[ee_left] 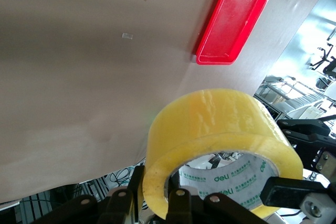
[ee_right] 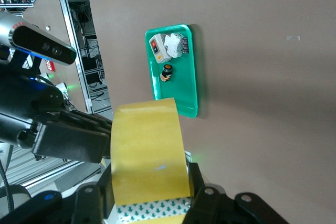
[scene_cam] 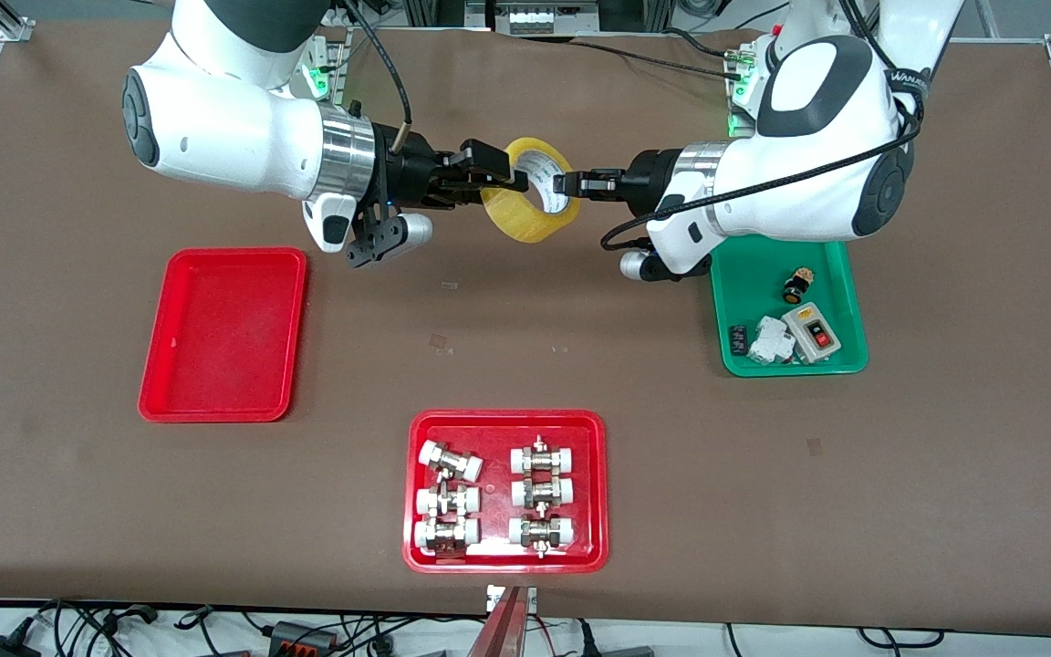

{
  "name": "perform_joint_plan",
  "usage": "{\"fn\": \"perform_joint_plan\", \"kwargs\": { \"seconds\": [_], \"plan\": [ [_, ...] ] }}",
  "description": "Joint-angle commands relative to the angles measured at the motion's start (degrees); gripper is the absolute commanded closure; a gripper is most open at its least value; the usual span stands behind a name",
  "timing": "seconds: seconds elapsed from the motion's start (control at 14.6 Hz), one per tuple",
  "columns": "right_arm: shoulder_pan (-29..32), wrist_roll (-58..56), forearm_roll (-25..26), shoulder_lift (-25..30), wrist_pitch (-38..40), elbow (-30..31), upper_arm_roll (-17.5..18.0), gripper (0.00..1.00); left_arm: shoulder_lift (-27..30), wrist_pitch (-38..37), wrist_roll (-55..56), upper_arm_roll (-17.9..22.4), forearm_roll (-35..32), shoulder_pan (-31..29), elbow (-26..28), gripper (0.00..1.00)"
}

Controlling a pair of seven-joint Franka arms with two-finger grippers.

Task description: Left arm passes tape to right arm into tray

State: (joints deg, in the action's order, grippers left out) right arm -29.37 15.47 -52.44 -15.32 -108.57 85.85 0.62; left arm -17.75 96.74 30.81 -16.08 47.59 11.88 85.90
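We see the tape (scene_cam: 530, 190) held up in the air over the bare table, midway between the two arms, above the stretch between the tray (scene_cam: 223, 335) and the green tray (scene_cam: 788, 306). Both arms have it: the left gripper (scene_cam: 569, 183) is clamped on the wall of the roll at one side, and the right gripper (scene_cam: 507, 173) has closed its fingers on the opposite side. The risk we judge greatest is in the release. If the left lets go before the right's hold is firm, the roll could tilt or drop and roll off across the table. If the right pulls away while the left is clamped, the smooth tape may slip in one grip. The carry to the tray is long, so a skewed hold could shed it short of the rim.
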Motion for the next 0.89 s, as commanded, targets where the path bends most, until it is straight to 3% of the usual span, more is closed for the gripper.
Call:
{"fn": "perform_joint_plan", "kwargs": {
  "seconds": [0.0, 0.14, 0.21, 0.27, 0.34, 0.69, 0.82],
  "plan": [
    [-0.2, 0.1, -0.6, -0.2, 0.5, -0.9, -0.5, 0.73, -0.2, -0.9, -0.2, 0.0, 1.3, -0.3, -1.5, 0.95],
    [-0.2, -0.3, -0.6, -0.2, 0.6, -0.9, -0.5, 0.73, -0.1, -1.2, 0.2, 0.0, 1.1, -0.4, -1.5, 0.85],
    [-0.2, -0.4, -0.6, -0.3, 0.6, -0.9, -0.5, 0.73, -0.1, -1.4, 0.6, 0.0, 1.2, -0.4, -1.5, 0.66],
    [-0.2, -0.7, -0.6, -0.3, 0.6, -0.9, -0.5, 0.73, 0.0, -2.3, 0.5, 0.1, 1.1, -0.4, -1.5, 0.18],
    [-0.2, -1.2, -0.6, -0.3, 0.6, -0.8, -0.5, 0.73, 0.2, -3.0, 0.0, 0.4, 0.8, -0.5, -1.5, 0.00],
    [0.0, -3.3, 0.1, -0.8, 1.1, -0.2, -0.5, 0.73, 1.6, -10.2, -0.1, 0.7, 0.6, -5.4, -1.6, 0.00],
    [1.1, -5.1, 0.1, -1.8, 1.3, 0.7, -1.1, 0.73, 3.2, -14.5, -1.2, 0.4, -6.8, -9.2, -1.5, 0.00]
  ]
}}
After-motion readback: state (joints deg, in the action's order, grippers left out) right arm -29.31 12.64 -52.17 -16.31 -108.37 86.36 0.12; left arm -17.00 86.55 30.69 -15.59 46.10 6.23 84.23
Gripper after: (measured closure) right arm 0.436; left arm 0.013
